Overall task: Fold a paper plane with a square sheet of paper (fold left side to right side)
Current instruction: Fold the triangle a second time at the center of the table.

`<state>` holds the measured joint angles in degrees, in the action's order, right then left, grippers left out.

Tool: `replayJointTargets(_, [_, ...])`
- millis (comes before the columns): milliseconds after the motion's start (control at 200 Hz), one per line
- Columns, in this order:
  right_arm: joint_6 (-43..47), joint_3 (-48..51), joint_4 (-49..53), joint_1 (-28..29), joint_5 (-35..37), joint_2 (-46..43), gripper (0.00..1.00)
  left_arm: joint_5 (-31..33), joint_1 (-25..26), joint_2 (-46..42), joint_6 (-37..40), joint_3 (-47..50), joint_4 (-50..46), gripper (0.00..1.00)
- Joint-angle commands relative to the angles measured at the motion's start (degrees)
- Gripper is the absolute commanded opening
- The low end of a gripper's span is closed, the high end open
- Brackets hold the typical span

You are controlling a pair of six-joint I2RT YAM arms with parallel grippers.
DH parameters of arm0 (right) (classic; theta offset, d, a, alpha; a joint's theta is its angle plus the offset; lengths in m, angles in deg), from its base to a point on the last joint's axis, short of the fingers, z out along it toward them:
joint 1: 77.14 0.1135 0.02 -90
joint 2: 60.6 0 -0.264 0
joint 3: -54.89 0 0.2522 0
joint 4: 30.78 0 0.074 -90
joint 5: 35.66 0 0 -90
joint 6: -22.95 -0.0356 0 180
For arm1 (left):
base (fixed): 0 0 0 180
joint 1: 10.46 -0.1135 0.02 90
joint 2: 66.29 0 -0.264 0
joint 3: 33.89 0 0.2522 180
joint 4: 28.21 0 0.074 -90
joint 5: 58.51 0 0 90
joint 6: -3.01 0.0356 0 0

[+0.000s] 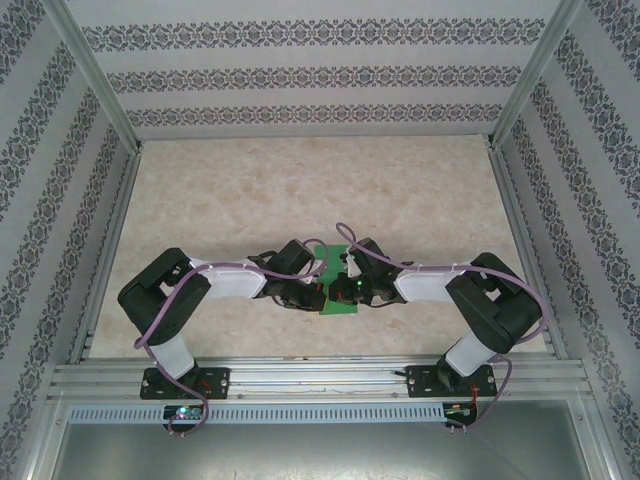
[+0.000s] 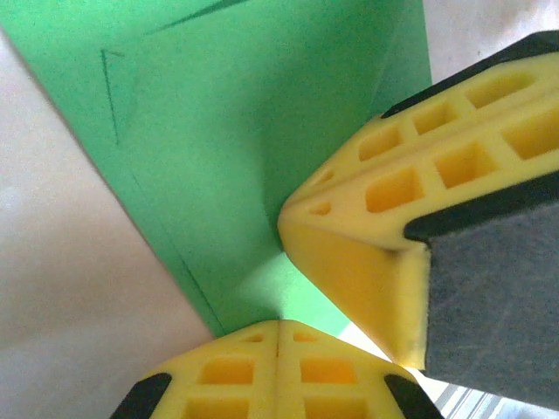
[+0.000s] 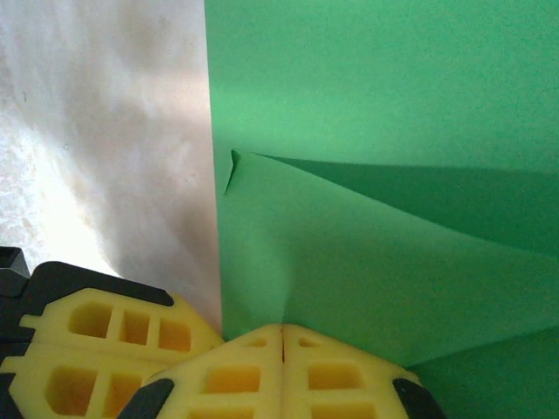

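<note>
**Location.** The paper (image 1: 331, 265) lies flat on the worktop (image 1: 300, 180), just toward 6 o'clock from the centre in the overhead view. It sits directly between the two wrists.

**Hands.** The left hand (image 2: 278, 371) is clenched, jaws together, with its tips down on the green surface. The right hand (image 3: 281, 367) is likewise clenched, tips resting where a raised flap (image 3: 367, 253) meets the layer beneath. No paper can be seen between either pair of jaws. Both are judged to be pressing, not grasping.

**Step in hand.** The sheet already shows overlapping layers and slanted edges, so folding is under way. This moment reads as creasing: a folded layer is held down and flattened. The flap is not yet flat.

**Next move.** It calls for running pressure along the fold line toward the lifted end while the other hand pins the paper against sliding.

**Orientation.** Seen from above, the visible strip is narrow, with its long axis running 12 to 6 o'clock. Which end is the nose cannot be told, as the arms cover the middle.
</note>
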<state>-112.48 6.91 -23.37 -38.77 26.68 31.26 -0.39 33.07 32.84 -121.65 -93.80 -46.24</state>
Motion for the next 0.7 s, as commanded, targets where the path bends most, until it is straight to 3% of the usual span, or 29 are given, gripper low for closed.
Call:
replayJointTargets(0, [2.2, 1.6, 1.1, -0.8, 2.1, 1.6, 0.00, 7.5, 0.7, 3.7, -0.3, 1.4, -7.0, 0.00])
replayJointTargets(694, [5.9, -0.8, 3.3, -7.5, 0.6, 1.5, 0.00, 7.7, 0.7, 4.1, -0.8, 1.5, -8.0, 0.00])
